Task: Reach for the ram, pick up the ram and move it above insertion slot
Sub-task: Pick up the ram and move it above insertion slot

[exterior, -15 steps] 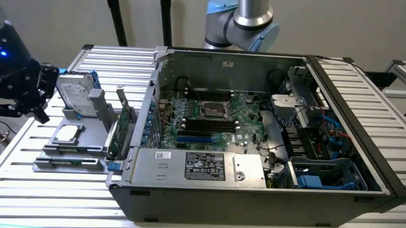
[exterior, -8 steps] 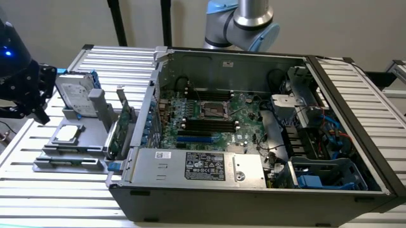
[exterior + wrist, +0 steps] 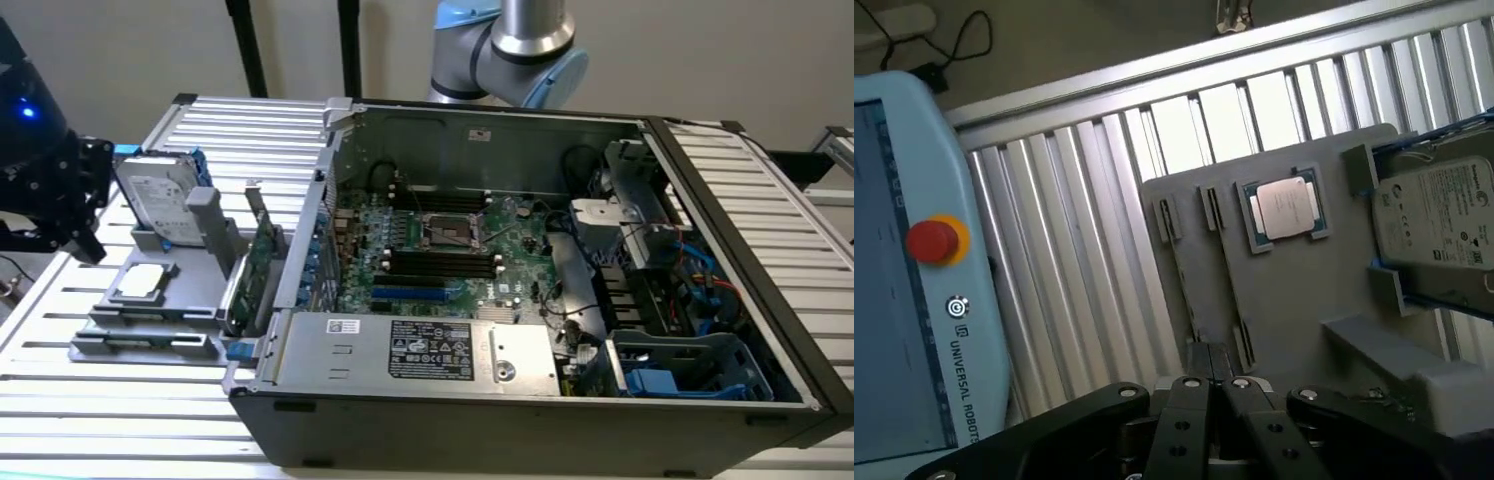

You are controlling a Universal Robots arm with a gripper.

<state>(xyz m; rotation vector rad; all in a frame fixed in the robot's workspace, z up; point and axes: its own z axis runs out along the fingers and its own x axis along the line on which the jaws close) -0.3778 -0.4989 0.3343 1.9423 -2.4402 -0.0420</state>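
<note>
Ram [image 3: 256, 285] hadn't been touched yet: you'd have read it as one of the thin sticks standing on edge in the grey tray's long narrow holders, tho you couldn't be sure which one that was. Your gripper [image 3: 1211, 362] hung above the tray w/ fingers drawn together, nothing betw. them, CPU [image 3: 1286, 207] and hard drive [image 3: 1439, 215] lying on it in its sight. Black sockets [image 3: 434, 265] on the motherboard [image 3: 514, 225] looked vacant. So, by my read, approx. zero progress: reach, pickup and carry over the slot were all left.
</note>
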